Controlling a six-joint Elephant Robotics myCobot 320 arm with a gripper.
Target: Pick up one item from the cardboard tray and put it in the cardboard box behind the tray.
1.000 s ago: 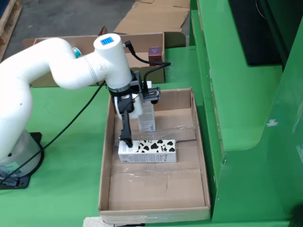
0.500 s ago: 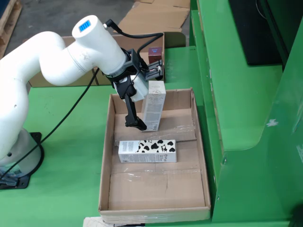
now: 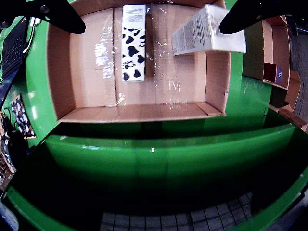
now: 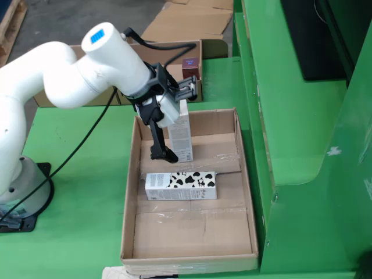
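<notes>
Now my gripper (image 4: 174, 125) is open and empty above the tray (image 4: 247, 197).
Next, go down to a carton and grip it.

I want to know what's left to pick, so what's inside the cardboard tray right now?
Inside the cardboard tray a cow-patterned carton lies flat. A white carton stands in the tray's far end, below one of the gripper's fingers. The arm covers part of the tray floor behind them.

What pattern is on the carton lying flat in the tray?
The flat carton has black cow-style spots on white, clearest in the hand-mounted view.
</notes>
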